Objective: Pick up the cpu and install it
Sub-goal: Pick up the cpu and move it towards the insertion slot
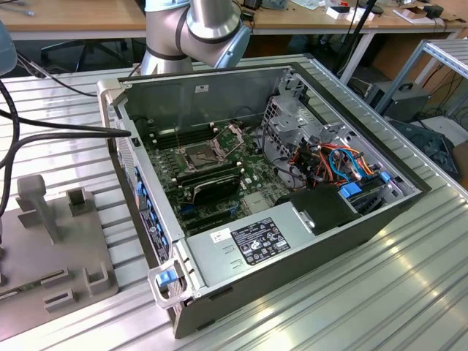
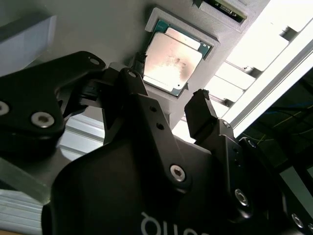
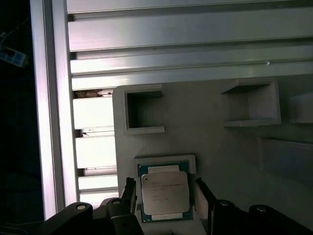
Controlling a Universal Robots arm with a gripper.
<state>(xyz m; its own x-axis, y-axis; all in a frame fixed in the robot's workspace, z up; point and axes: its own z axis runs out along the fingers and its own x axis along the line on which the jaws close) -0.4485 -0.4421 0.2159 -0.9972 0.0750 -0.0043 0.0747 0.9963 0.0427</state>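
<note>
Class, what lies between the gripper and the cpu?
Nothing: in both wrist views the stretch is bare; the gripper, jaws open, flanks the cpu in its holder.

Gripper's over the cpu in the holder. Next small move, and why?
Probably ease straight down: the gripper is open, its fingers flank the cpu seated in the gray holder, roughly centred, but in the second wrist view the tips look short of its edges.
</note>
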